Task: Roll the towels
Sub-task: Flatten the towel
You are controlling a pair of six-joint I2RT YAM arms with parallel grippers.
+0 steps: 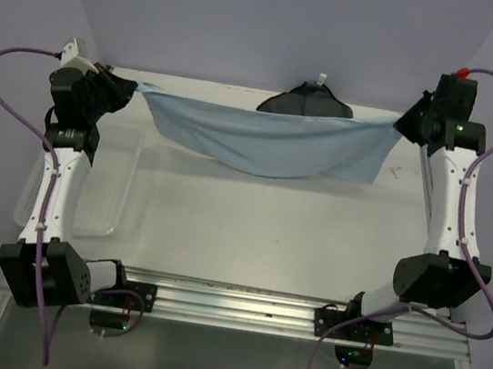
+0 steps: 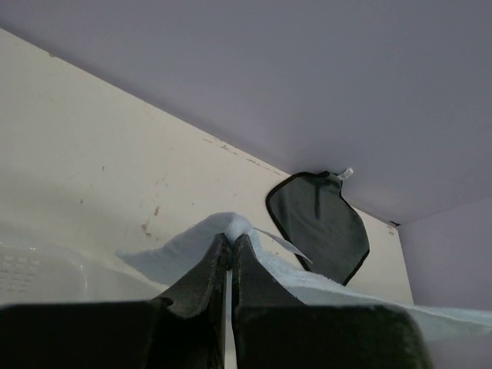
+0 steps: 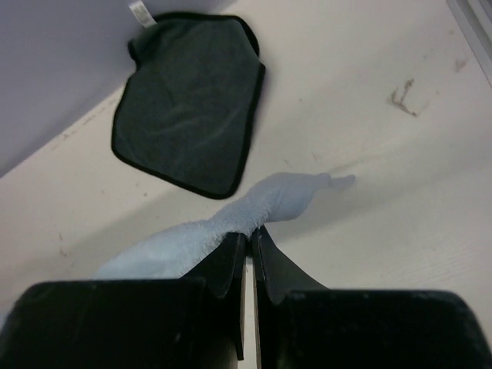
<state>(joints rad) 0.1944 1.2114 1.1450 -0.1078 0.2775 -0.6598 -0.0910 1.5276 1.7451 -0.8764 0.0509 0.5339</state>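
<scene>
The blue towel (image 1: 266, 141) sags between the tools: left tool (image 1: 131, 88) clenched on its 9 o'clock corner, right tool (image 1: 398, 124) clenched on its 3 o'clock corner. The dark towel (image 1: 306, 101) lies at 12 o'clock on the counter (image 1: 249, 231).

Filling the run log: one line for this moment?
left gripper: shut on blue towel corner | right gripper: shut on other corner | blue towel: stretched between, sagging | dark towel: flat, untouched

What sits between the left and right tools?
The light blue towel, pinched at both ends, sags between the left tool and right tool; top view shows it.
</scene>
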